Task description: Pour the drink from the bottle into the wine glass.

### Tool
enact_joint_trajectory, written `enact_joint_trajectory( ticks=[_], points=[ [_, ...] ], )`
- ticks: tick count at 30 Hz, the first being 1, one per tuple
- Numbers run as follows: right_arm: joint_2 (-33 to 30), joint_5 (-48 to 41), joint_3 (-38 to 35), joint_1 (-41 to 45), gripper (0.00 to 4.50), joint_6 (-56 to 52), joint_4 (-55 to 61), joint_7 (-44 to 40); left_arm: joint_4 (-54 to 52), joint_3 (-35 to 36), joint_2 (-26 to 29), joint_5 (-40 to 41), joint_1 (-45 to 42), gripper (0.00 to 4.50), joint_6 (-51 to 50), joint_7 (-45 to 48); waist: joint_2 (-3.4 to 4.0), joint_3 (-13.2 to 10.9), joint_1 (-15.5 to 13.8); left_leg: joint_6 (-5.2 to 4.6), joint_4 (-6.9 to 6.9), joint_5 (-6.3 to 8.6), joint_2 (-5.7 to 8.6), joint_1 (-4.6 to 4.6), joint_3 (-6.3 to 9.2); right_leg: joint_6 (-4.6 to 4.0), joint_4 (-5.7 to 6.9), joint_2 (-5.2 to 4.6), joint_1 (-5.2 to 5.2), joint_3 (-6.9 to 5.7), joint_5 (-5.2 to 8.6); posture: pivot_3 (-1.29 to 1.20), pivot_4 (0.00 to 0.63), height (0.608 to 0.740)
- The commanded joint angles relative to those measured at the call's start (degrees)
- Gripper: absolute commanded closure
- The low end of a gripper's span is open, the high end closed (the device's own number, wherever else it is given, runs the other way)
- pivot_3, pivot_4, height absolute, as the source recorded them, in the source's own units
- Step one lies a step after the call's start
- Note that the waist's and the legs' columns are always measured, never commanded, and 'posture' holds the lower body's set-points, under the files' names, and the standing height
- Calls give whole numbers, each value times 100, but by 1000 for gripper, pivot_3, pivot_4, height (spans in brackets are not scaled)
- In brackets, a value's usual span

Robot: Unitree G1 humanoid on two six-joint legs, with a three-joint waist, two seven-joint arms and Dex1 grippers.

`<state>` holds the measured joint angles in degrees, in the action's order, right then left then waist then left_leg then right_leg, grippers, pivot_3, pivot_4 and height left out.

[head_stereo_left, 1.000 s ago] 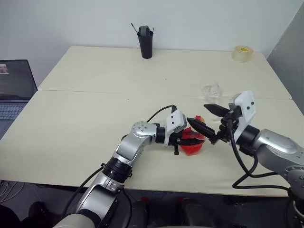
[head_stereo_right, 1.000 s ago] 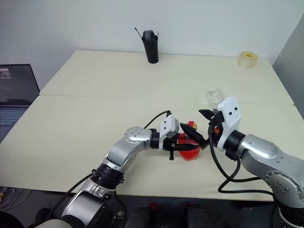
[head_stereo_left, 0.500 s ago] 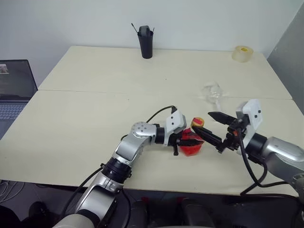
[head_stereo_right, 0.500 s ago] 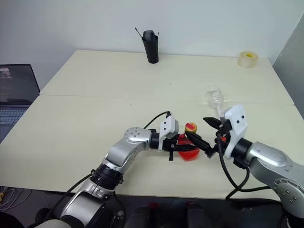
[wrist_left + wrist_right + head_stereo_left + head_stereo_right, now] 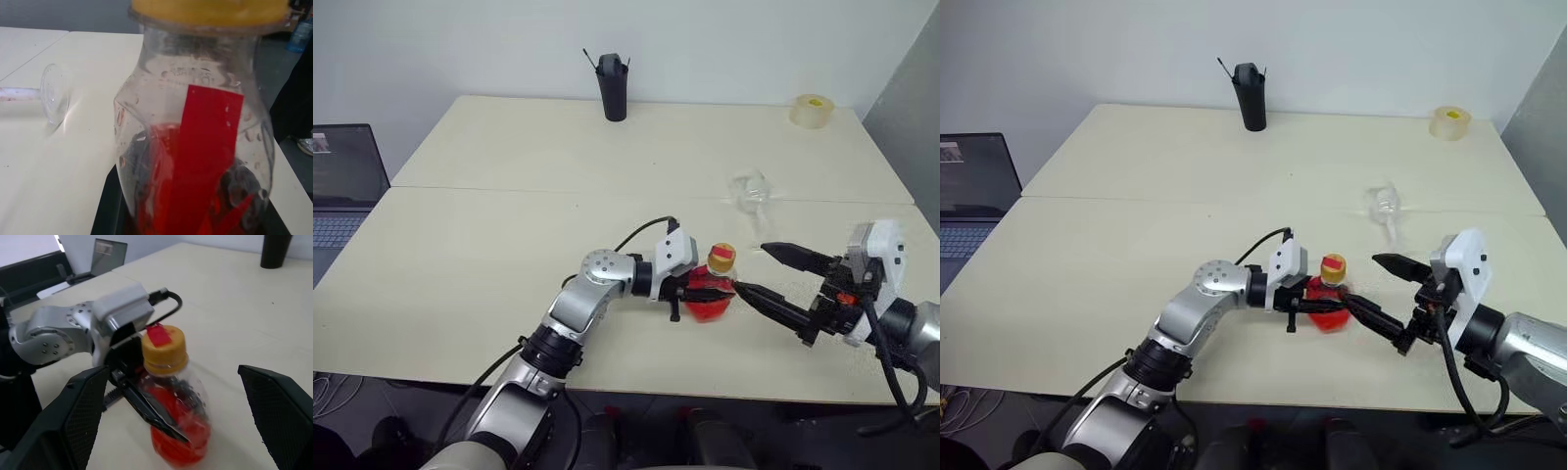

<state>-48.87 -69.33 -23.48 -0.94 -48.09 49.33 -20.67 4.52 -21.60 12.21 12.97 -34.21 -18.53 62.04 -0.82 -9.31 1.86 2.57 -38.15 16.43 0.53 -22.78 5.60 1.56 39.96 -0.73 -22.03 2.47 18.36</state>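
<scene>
The bottle (image 5: 710,307) stands upright on the table's near half, small and clear, with a yellow cap (image 5: 722,257) and a red tag. The red-orange drink (image 5: 178,440) fills its lower part. My left gripper (image 5: 703,290) is shut on the bottle's body from the left; its black fingers (image 5: 146,406) cross the front of the bottle. My right gripper (image 5: 754,269) is open to the right of the bottle, apart from it and pointing at it. The wine glass (image 5: 749,189) is beyond my right gripper. It seems to lie on its side, its foot (image 5: 54,93) on edge.
A tall black cup (image 5: 614,88) stands at the far edge of the cream table (image 5: 509,157). A roll of tape (image 5: 814,110) sits at the far right corner. An open laptop (image 5: 342,181) is beside the table on the left.
My right gripper has drawn back to the right, away from the bottle's cap, and stayed open. The cap now shows uncovered. My left gripper has kept its hold and place.
</scene>
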Motion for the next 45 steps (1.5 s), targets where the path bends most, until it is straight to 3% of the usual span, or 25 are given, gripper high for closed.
enact_joint_trajectory(
  ticks=[1, 8, 23, 38, 45],
  points=[
    [9, -121, 302, 343, 0, 123, 118, 299, -292, 10, -26, 82, -52, 3521, 119, 38, 0, 0, -3, 0, -1, 0, 0, 0, 2, 0, 0, 0, 0, -1, 0, 0, 150, 740],
    [142, 237, 965, 804, 0, 117, -160, 540, -381, -30, 22, 77, -3, 3521, 217, 110, 0, 0, -4, 1, -2, 0, 0, -1, 2, 0, -2, -2, 0, -1, 0, 0, 150, 740],
    [377, 919, 1405, 1470, 0, 168, -843, 138, -404, -54, -3, 95, 41, 3521, 298, 155, 0, 0, -8, 1, -2, 0, 0, -1, 5, 0, -2, -2, 0, -3, 0, 0, 150, 740],
    [-23, 292, -25, 136, 0, 173, -302, -346, -376, -23, -16, 119, 38, 3523, 275, 161, 0, 0, -10, 0, -1, 0, 0, -1, 3, 0, 0, -2, 1, -2, 0, 0, 150, 740],
    [-147, -168, 51, 51, 0, 197, 70, -274, -342, -33, -29, 110, 26, 3523, 286, 160, 0, 0, -9, 0, -1, 0, -1, 0, 2, 0, 0, 0, 1, -1, 0, 0, 150, 740]
  ],
)
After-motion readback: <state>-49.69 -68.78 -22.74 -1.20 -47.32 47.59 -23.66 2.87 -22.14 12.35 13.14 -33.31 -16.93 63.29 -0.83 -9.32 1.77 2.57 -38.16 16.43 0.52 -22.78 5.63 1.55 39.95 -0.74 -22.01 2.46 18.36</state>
